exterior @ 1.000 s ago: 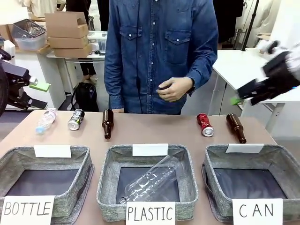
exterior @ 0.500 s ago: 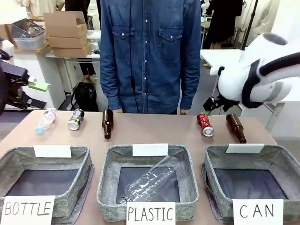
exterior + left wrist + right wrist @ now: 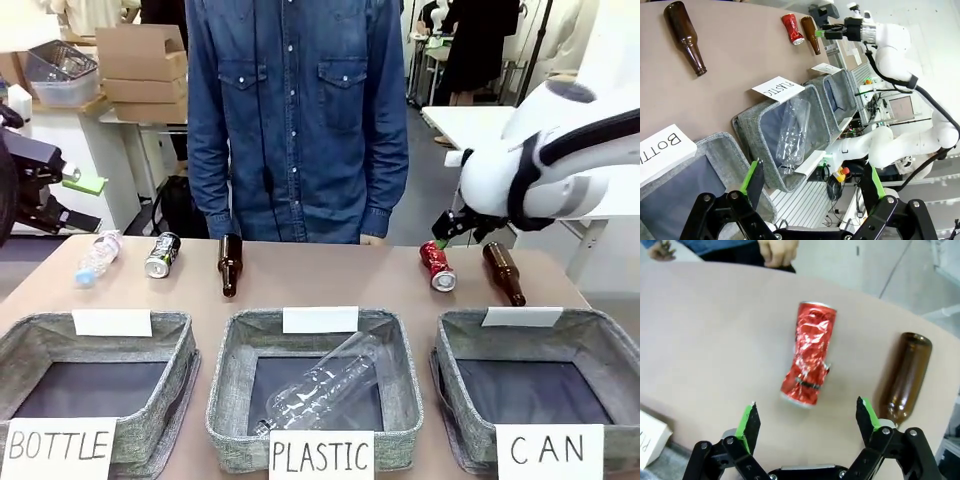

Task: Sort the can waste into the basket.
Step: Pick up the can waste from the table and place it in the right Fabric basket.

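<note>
The right claw (image 3: 445, 224) has come down from high up at the side. Now it hangs just over the far end of the table. The person has stepped sideways, and the hand once held up at the shirt now hangs at the table edge.

The right claw's two fingers stand wide apart and hold nothing. The red can (image 3: 808, 360) lies on its side just ahead of them, in line with the gap. It is shiny and badly crumpled. A smooth brown glass bottle (image 3: 905, 375) lies just past the claw's right finger.

The left claw (image 3: 812, 175) is wide too, with nothing in it. Far from both claws lies the silver and black can (image 3: 162, 254), between a small clear bottle (image 3: 98, 258) and another brown bottle (image 3: 230, 263).

The CAN basket (image 3: 470, 320) sits in front of the right claw, on the robot's side. It is grey woven cloth, and its dark bottom shows all over. The PLASTIC basket (image 3: 230, 380) holds one big clear bottle (image 3: 320, 385), leaning on its wall. The BOTTLE basket (image 3: 180, 350) shows its dark bottom.
</note>
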Robot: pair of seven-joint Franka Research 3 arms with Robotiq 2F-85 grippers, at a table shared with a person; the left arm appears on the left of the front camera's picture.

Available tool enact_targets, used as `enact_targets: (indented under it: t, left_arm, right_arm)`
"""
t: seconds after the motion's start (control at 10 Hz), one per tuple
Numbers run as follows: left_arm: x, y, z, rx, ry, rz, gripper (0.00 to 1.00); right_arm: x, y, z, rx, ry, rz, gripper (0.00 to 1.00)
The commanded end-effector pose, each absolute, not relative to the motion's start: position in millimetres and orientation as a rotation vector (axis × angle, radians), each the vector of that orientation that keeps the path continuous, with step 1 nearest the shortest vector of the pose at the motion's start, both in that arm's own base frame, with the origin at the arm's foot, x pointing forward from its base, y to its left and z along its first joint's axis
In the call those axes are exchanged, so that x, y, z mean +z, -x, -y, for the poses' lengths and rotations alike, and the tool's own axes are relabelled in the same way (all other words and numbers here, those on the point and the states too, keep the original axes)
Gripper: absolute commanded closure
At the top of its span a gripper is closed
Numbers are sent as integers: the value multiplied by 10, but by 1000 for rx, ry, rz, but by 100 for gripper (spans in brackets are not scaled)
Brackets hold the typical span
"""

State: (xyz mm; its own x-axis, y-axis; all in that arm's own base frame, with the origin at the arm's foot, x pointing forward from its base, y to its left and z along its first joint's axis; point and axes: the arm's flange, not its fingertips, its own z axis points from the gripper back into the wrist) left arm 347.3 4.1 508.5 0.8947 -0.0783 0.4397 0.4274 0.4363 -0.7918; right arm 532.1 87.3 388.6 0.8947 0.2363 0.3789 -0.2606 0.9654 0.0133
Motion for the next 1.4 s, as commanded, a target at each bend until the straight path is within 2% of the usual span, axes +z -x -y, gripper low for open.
enact_targets:
  t: [0.0, 0.4, 0.8, 0.9, 1.0, 1.1, 1.2, 1.3]
  left_arm:
    - [5095, -3485, -28, -337, 1098, 383, 0]
    - [5095, -3485, -28, -337, 1098, 383, 0]
    - [5095, -3485, -28, -337, 1098, 383, 0]
    - [5095, -3485, -28, -337, 1098, 383, 0]
    - [5095, -3485, -28, -337, 1098, 383, 0]
    - [5095, -3485, -28, -337, 1098, 383, 0]
    - [5095, -3485, -28, -337, 1098, 383, 0]
    - [5095, -3485, -28, -337, 1098, 383, 0]
  right_arm:
    - [3631, -5822, -867, 223, -68, 326, 0]
    - [3209, -6125, -806, 156, -110, 242, 0]
    - [3108, -6152, -952, 165, -117, 202, 0]
    - [3106, -6146, -957, 164, -115, 209, 6]
    - [3112, -6139, -964, 160, -120, 200, 59]
    - [3105, -6134, -974, 150, -103, 201, 66]
    - [3097, -6131, -986, 153, -111, 198, 100]
    - [3092, -6134, -991, 151, -108, 195, 100]
